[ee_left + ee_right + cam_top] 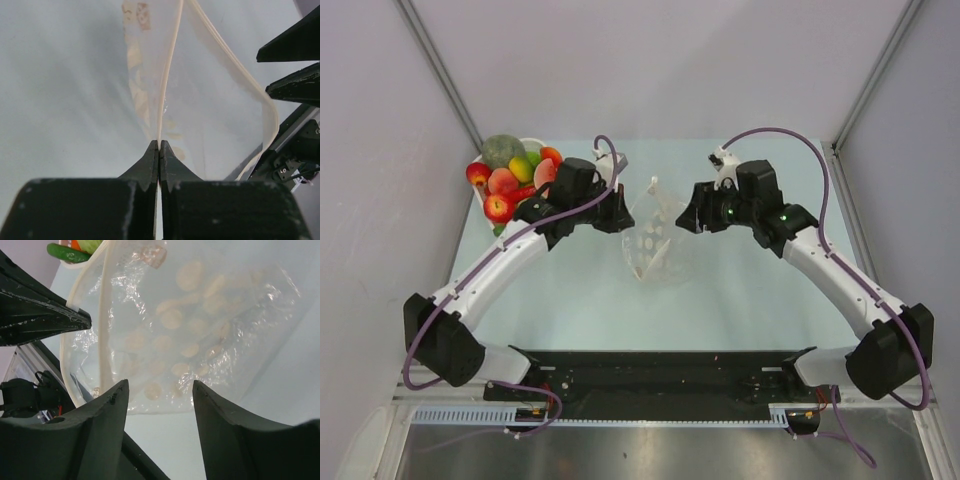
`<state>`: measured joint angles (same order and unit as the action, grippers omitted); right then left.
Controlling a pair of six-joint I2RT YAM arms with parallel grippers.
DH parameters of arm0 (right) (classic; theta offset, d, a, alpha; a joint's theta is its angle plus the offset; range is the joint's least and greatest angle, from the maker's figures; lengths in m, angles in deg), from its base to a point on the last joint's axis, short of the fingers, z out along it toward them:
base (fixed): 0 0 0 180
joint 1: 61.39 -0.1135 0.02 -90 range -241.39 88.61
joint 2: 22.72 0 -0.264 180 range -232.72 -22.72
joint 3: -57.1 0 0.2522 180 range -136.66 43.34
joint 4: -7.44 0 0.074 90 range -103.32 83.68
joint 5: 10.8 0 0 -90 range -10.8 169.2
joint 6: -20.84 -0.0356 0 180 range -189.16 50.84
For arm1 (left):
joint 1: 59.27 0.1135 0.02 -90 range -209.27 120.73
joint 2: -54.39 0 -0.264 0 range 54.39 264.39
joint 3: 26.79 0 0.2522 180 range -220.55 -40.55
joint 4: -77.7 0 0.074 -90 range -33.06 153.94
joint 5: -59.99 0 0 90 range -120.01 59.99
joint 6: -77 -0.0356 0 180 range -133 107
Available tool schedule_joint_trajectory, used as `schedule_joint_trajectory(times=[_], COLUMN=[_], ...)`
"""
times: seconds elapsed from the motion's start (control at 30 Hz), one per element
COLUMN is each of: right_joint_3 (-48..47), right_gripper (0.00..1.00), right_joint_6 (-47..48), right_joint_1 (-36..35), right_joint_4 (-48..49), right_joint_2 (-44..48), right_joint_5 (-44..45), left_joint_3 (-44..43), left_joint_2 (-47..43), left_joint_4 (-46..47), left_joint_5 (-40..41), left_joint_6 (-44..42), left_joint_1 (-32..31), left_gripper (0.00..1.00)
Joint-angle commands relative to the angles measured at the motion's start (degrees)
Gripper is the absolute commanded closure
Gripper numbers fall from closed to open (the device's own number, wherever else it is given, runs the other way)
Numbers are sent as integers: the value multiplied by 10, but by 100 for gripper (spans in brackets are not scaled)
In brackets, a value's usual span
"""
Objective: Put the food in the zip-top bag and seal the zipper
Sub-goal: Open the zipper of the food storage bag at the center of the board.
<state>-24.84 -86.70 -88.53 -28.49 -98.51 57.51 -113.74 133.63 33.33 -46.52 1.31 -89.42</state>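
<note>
Zip-top bag [655, 235], clear crinkly plastic, mouth gaping, just right of the white slotted plastic basket [533, 142].
Left gripper [159, 150] is clenched on the bag's pale zipper [167, 75]. Right gripper [160, 385], farther from the basket, has its jaws apart and grasps nothing. Glossy toy food [510, 175] sits heaped in the basket.

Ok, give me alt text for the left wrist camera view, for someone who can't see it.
The left gripper is pinched shut on the rim of the clear zip-top bag, whose mouth gapes open in a loop over a pale table. The right gripper, its jaws apart, sits at the right edge, holding nothing.
</note>
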Motion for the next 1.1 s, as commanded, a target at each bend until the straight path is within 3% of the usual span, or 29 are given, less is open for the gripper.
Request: schedule_joint_trajectory(times=[0.0, 0.13, 0.37, 0.47, 0.57, 0.77, 0.8, 0.87, 0.9, 1.07], right_joint_3=[-35, -48, -44, -26, -10, -24, -27, -29, -32, -34], right_gripper=[38, 26, 21, 12, 15, 39, 57, 81, 97, 100], right_joint_6=[12, -2, -15, -20, -14, -22, -24, -19, -17, -17], right_joint_1=[-15, -27, -43, -57, -75, -76, -75, -73, -71, -34], right_joint_4=[4, 13, 0, 0, 2, 11, 12, 7, 5, -10], right_joint_2=[-1, -2, 17, 27, 21, -33, -42, -44, -44, -24], right_joint_5=[-2, -22, -47, -19, 36, 42, 38, 31, 33, 11], left_joint_3=[-16, -24, -26, -20, -17, -13, -10, -9, -3, 29], left_joint_2=[-12, -8, -6, -6, -7, -8, -8, -8, -8, -32], left_joint_4=[9, 6, -1, 8, 18, 23, 27, 24, 24, 34], left_joint_5=[-26, -21, 1, -9, -23, -35, -40, -42, -44, -40], left_joint_6=[21, 25, 39, 56, 71, 92, 99, 102, 102, 85], left_joint_1=[-5, -8, -5, 2, 5, 11, 16, 30, 37, 92], left_gripper=[100, 100, 100, 100, 100, 100, 100, 100, 100, 100])
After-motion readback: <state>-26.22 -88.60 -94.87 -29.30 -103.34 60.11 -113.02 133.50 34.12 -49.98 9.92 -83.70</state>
